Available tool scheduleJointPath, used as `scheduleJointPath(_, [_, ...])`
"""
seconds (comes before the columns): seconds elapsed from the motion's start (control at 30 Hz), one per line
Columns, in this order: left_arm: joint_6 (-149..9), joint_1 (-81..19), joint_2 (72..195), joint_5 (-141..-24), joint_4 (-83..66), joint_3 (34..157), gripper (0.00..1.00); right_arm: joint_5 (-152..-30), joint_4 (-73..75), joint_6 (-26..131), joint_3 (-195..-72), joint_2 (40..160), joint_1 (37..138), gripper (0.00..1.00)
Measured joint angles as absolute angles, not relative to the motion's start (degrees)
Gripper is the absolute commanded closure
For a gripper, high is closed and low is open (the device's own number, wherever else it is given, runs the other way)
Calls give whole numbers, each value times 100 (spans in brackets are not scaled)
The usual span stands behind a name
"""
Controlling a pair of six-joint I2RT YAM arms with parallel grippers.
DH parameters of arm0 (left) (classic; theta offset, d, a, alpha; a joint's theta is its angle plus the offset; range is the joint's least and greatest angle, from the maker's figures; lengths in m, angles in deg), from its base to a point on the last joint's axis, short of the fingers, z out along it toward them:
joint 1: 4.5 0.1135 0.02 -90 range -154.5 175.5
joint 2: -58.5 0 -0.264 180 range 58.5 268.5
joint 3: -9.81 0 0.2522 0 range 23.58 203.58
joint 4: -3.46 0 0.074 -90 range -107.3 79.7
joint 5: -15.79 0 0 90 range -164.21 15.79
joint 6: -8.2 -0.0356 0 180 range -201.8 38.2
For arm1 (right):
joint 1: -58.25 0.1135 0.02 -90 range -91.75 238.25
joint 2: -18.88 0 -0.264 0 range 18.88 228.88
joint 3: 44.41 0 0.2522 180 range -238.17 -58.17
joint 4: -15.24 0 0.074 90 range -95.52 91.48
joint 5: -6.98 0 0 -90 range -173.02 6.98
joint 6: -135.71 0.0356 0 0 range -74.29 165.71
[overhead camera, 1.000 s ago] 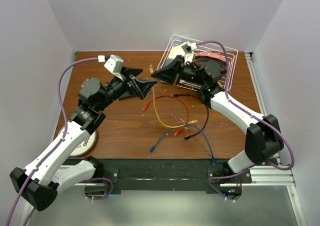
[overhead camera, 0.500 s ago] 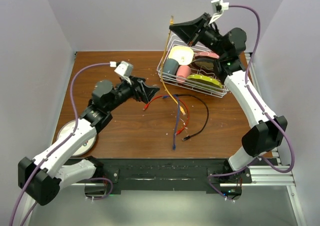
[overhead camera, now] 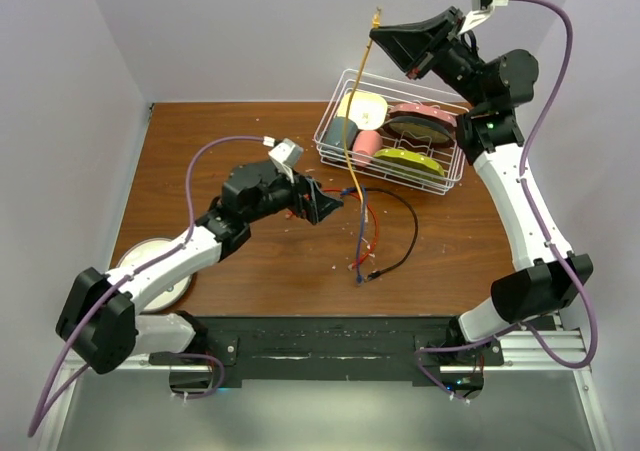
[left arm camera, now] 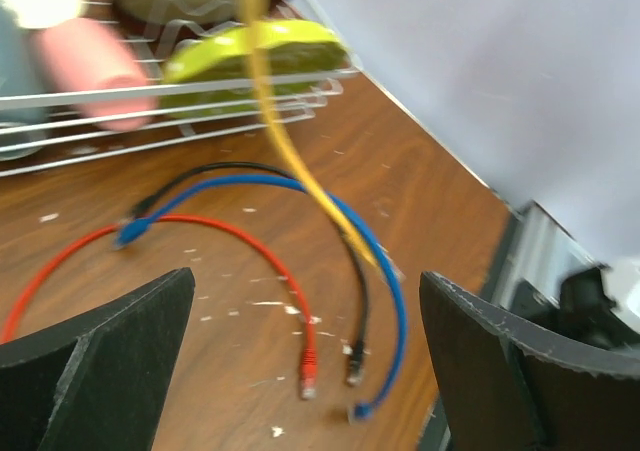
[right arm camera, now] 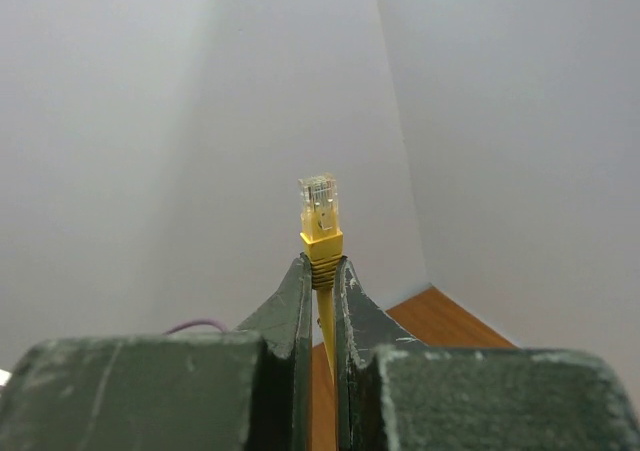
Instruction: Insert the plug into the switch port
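Observation:
My right gripper (overhead camera: 385, 33) is raised high above the white wire basket and is shut on the boot of a yellow cable's plug (right arm camera: 320, 206), whose clear tip sticks out past the fingertips. The yellow cable (overhead camera: 352, 121) hangs from it down to the table and also crosses the left wrist view (left arm camera: 270, 111). My left gripper (overhead camera: 325, 206) is wide open and empty, low over the loose cable ends (left arm camera: 305, 291). The black switch box shows in no view.
Red (left arm camera: 250, 241), black (left arm camera: 358, 301) and blue (left arm camera: 390, 271) patch cables lie tangled mid-table (overhead camera: 372, 233). The wire dish basket (overhead camera: 335, 121), with cups and plates in it, stands at the back right. A white disc (overhead camera: 165, 286) lies under the left arm at the front left.
My right arm has lifted the yellow plug from well above the table to high over the basket, dragging the cable up. My left arm has swung right and lower, over the cables.

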State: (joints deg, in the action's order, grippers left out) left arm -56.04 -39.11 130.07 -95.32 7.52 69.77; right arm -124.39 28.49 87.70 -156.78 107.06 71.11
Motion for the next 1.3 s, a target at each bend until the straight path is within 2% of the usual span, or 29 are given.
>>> scheduleJointPath(0.57, [-5589,-5026,14209,-9997,1152,7115,0,-12454,2936,9162,-16205,10927,7135,100])
scheduleJointPath(0.87, [-5891,-5013,14152,-9044,586,7255,0,-12576,3159,9452,-16952,11036,7133,100])
scheduleJointPath(1.07, [-5904,-4401,13894,-8677,184,7252,0,-12614,3153,9407,-16629,10949,7131,100])
scheduleJointPath(1.3, [-5904,-3234,13765,-8511,-133,7309,0,-12524,2538,8836,-15092,10800,7262,100])
